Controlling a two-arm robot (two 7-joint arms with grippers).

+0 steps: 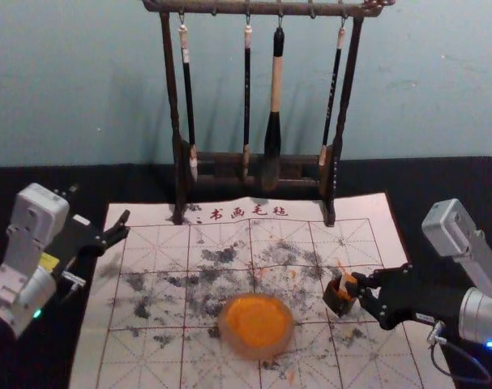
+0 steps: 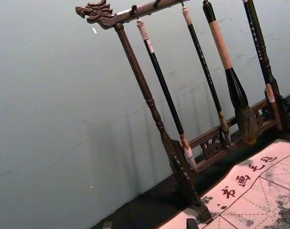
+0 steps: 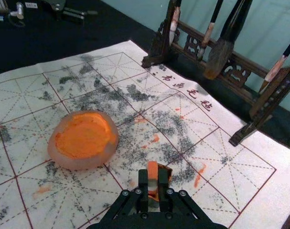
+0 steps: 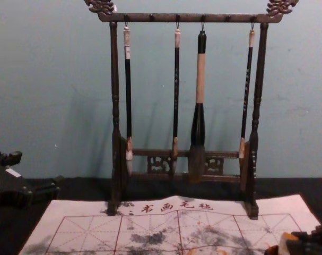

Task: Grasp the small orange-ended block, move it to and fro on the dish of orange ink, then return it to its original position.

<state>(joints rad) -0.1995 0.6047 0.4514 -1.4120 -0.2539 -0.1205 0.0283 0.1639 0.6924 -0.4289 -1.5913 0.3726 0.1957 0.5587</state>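
Our right gripper [image 3: 153, 181] clamps the block [image 3: 152, 172], the box [image 1: 338, 302] beside its fingertips: grasped, inking unclear, release left. Our left gripper [image 1: 124, 224] hangs well away, fingers apart.

Rack [image 4: 192, 18] looks like carved wd. w/ slight gloss, mat [image 1: 148, 213] matt & cloth-like, dish [image 3: 82, 163] smooth.

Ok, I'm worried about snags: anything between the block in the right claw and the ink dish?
Only the small dark box, right by the block; whether its rim is cleared I can't tell. Beyond it, just mat up to the dish.
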